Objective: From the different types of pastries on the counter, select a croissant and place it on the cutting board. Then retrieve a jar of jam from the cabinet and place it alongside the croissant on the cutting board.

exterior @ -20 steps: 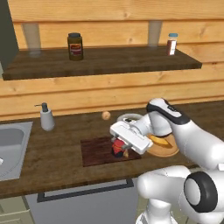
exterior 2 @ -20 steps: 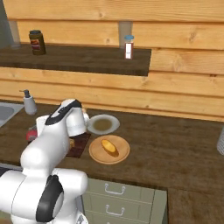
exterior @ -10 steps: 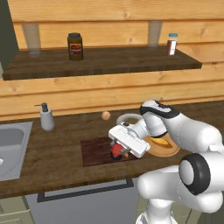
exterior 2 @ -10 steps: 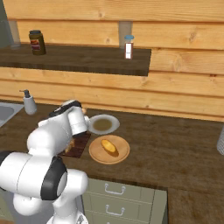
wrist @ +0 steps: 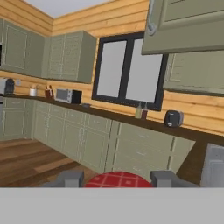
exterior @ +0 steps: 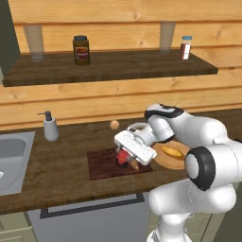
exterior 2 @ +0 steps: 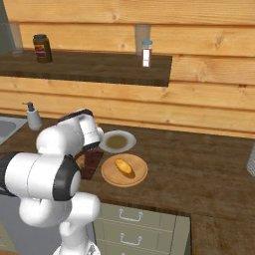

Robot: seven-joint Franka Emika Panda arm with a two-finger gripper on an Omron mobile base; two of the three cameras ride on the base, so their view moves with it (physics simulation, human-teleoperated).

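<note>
we find the gripper (exterior: pixel 126 159) low over the cutting board (exterior: pixel 106 164), with the jaws turned sideways and set partway apart, closed onto a jam jar (exterior: pixel 124 156) with a red checked lid. in the hand view the gripper (wrist: pixel 118 178) has its two dark fingertips (wrist: pixel 164 176) standing on either side of that red lid (wrist: pixel 118 179), each right at its edge, so we record the jar as grasped between them. in the left base view the jar lies within the outline of the board, under the hand; we cannot tell whether its base is touching the board or is just above it. a small brown piece (exterior: pixel 134 165) shows just beside the jar at the gripper's near side; we take it for the croissant but it is too much hidden by the hand to confirm. on the far side of the jaws, beyond the arm, a wooden plate (exterior: pixel 179 163) carries a yellow pastry (exterior: pixel 171 151); the right base view shows the same plate (exterior 2: pixel 108 174) and pastry (exterior 2: pixel 124 166) next to a white plate (exterior 2: pixel 130 144). a small round bun (exterior: pixel 114 125) sits on the counter (exterior: pixel 61 160) behind the gripper, well apart from the jaws. a soap dispenser (exterior: pixel 50 126) stands further off, toward the sink (exterior: pixel 14 156).
</note>
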